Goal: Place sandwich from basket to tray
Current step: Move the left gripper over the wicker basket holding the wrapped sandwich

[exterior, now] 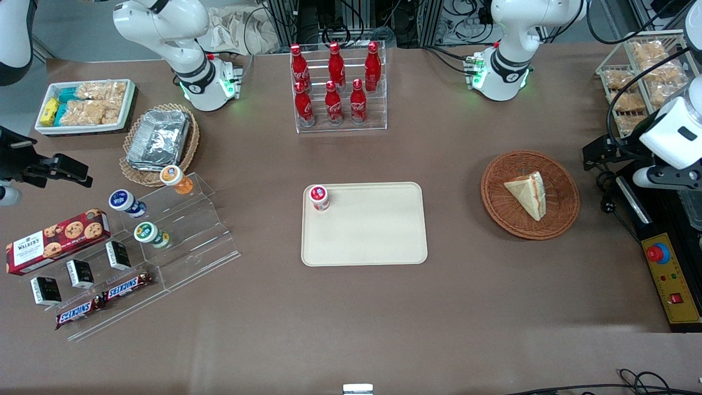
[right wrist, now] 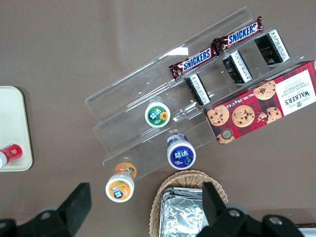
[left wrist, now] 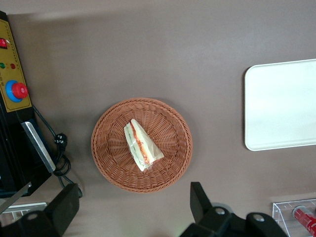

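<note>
A brown table [exterior: 351, 307] is lying under me, crowded at the parked arm's end and barer at mine. Near its middle the cream tray [exterior: 373, 236] is sitting flat, carrying one small red-capped cup [exterior: 319, 197] in a corner. Farther from the front camera than the tray, a clear rack of red cola bottles [exterior: 337, 88] is standing upright. Toward the parked arm's end I am seeing a tan basket of foil trays [exterior: 159, 140], a white bin of bagged snacks [exterior: 85, 105], a stepped clear stand [exterior: 181, 241] with capped cups, Snickers bars [exterior: 104, 299] and a red cookie box [exterior: 57, 240]. At my end of the table a wire shelf of bagged snacks [exterior: 636, 77] is standing, and a yellow control box [exterior: 672, 277] with a red button is lying beside the table.

The sandwich [left wrist: 142, 144] is resting inside the round reddish-brown basket [left wrist: 111, 163], its red and green filling showing along one edge. The basket is sitting well apart from the tray, toward my end.

My arm is reaching out at the table's edge, wrist turned down, and I am holding my gripper [left wrist: 133, 207] high above the table just beside the basket, gripping nothing, its two fingers [left wrist: 200, 197] spread wide apart.
</note>
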Controlling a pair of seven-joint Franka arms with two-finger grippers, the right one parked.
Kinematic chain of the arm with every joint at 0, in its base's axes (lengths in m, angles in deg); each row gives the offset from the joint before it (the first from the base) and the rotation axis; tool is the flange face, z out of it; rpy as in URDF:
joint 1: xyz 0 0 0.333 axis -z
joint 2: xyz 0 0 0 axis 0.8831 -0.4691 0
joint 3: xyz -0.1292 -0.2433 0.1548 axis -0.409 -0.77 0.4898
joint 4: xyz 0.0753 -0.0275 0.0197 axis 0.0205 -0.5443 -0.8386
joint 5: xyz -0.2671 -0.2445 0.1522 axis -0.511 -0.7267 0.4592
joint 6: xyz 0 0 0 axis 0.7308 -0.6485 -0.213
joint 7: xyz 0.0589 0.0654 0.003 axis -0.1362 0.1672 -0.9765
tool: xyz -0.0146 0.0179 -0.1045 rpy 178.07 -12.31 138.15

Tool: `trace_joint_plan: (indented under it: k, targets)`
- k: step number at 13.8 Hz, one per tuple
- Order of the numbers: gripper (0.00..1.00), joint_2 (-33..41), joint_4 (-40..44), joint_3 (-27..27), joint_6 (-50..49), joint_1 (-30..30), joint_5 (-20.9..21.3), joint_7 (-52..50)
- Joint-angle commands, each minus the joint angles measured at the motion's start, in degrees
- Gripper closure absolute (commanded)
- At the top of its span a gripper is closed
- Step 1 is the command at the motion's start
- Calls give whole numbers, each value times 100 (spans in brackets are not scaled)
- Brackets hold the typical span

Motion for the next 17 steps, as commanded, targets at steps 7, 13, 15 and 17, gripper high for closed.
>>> trace_joint_plan:
  k: [7,13,15,17]
  targets:
    - [0,966,-1450,-33,386,2,-20,-94]
    - [0,1960,-3402,-6,1537,-16,-56,-933]
    - [0,1953,-3632,-15,1722,-16,-47,-2005]
    - [0,1926,-3895,-33,1959,-7,-38,-2430]
